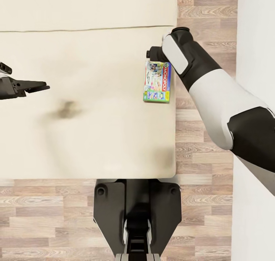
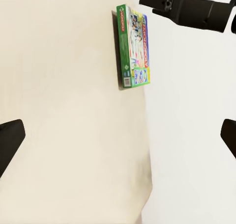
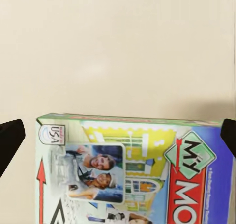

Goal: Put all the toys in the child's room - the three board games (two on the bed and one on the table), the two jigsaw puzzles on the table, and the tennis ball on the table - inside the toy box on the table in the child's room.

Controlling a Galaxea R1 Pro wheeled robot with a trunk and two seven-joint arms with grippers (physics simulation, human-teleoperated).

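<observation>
I am holding the left gripper [image 1: 40,86] out over the bed [image 1: 84,138], its fingers spread wide and carrying nothing; moving rightward, the Monopoly board game [image 1: 157,81] is lying flat near the mattress's right edge, beside the floor [image 1: 198,138]; I am bringing the right gripper [image 1: 152,54] in at the box's far end, fingers splayed to either side and not yet gripping; my worry is a nudge from one finger sliding the thin box over the edge.
</observation>
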